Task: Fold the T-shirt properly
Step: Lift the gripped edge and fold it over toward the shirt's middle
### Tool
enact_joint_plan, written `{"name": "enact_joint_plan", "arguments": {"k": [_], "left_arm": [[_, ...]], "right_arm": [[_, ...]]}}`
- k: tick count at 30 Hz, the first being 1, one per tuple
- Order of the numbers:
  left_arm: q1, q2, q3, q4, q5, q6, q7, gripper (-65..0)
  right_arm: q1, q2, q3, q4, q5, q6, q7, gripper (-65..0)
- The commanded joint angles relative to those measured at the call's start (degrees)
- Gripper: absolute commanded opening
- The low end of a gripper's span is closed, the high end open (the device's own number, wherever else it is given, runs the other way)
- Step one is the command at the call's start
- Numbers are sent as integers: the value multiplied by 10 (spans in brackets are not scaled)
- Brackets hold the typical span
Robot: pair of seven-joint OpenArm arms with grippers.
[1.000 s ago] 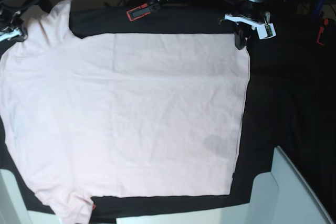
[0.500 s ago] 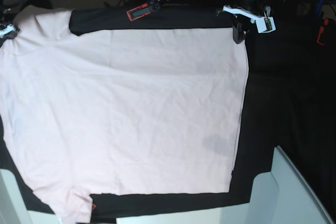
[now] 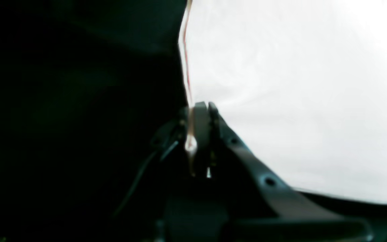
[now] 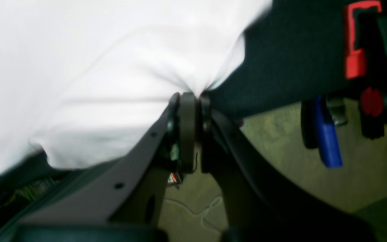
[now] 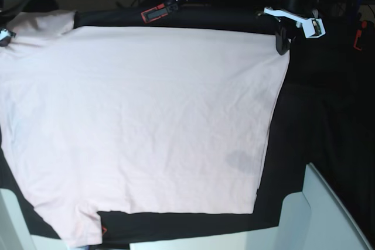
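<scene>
The T-shirt (image 5: pixel 140 121), its far edge held up, is spread over the table cloth (image 5: pixel 328 121), covering its left and middle; the cloth's right side is bare. The shirt's far right corner sits in the left gripper (image 5: pixel 283 44), at the cloth's far edge. Its far left corner reaches the right gripper (image 5: pixel 4 36) at the far left edge. A clamp (image 5: pixel 170 6) lies on the far edge, behind the shirt. One sleeve (image 5: pixel 82 229) lies at the near left corner.
</scene>
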Motion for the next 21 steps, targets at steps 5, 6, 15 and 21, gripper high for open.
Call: {"name": "enact_joint_plan", "arguments": {"k": [5, 6, 15, 21], "left_arm": [[5, -4, -2, 10, -5, 3, -16, -650], [5, -3, -1, 10, -5, 3, -16, -650], [-11, -2, 0, 13, -5, 3, -15, -650], [-33, -2, -4, 32, -5, 3, 54, -650]], "right_arm": [[16, 27, 1, 14, 1, -1, -19, -649], [19, 27, -4, 14, 1, -1, -21, -649], [45, 43, -68, 8, -2, -1, -19, -649], [60, 44, -69, 8, -2, -1, -20, -649]]}}
